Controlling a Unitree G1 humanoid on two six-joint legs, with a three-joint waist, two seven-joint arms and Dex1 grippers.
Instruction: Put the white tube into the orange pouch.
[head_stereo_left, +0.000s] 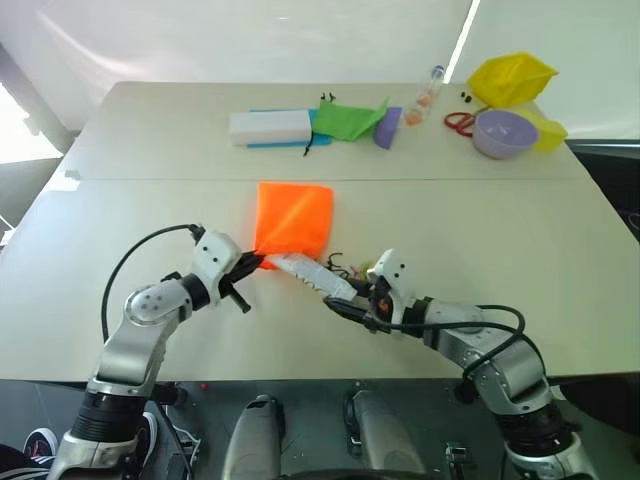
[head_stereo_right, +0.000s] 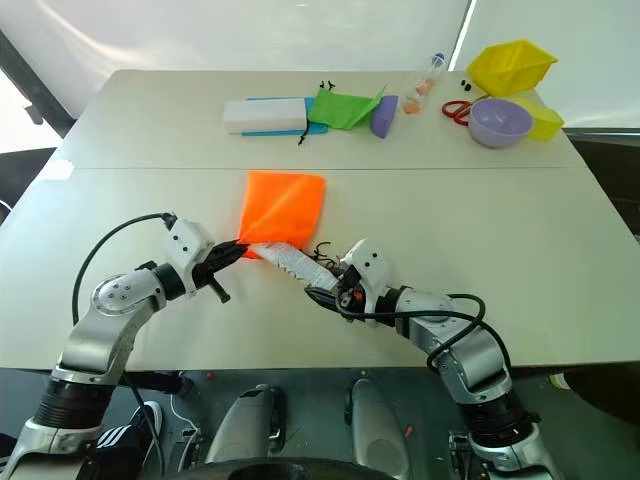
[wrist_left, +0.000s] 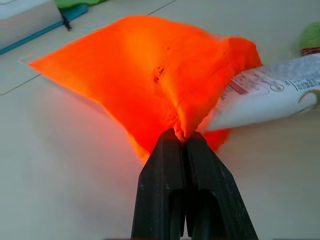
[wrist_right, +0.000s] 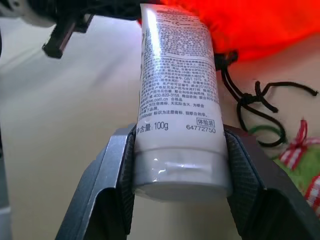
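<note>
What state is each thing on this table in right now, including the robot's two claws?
orange pouch: lying on the table, its near edge pinched and lifted.
white tube: gripped at its cap end, crimped end at the pouch's mouth, not yet inside.
left gripper: shut on the pouch's fabric.
right gripper: clamped around the tube.
green pouch: lying at the far side, untouched.
purple bowl: upright.

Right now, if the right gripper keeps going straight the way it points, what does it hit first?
The right gripper holds the white tube, aimed at the orange pouch. Straight on, the tube's tip meets the pouch's mouth, pinched by the left gripper; how far in it already sits is unclear.
</note>
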